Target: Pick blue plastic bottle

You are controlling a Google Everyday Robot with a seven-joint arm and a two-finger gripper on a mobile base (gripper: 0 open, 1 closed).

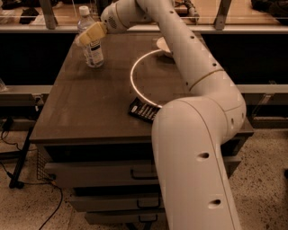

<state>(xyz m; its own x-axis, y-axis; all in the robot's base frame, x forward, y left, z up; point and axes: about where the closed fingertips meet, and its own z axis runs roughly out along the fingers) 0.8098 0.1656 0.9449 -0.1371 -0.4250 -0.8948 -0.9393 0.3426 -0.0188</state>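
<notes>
hand (85,38) perhaps against ribbed plastic bottle (95,55)

My pale yellow gripper (91,34) is at the clear, ribbed bottle (93,58) with its white cap (83,9) and pale, dark-printed label (96,47). My arm (193,67) is cream; the table (90,108) dark brown.

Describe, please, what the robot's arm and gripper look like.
The arm is built of thick, rounded, glossy off-white segments with thin seams at the joints and small dark holes in the lowest, widest one. No cables or lettering show. The gripper, up against the blue plastic bottle at upper left, is pale yellow and much slimmer than the arm.
</notes>
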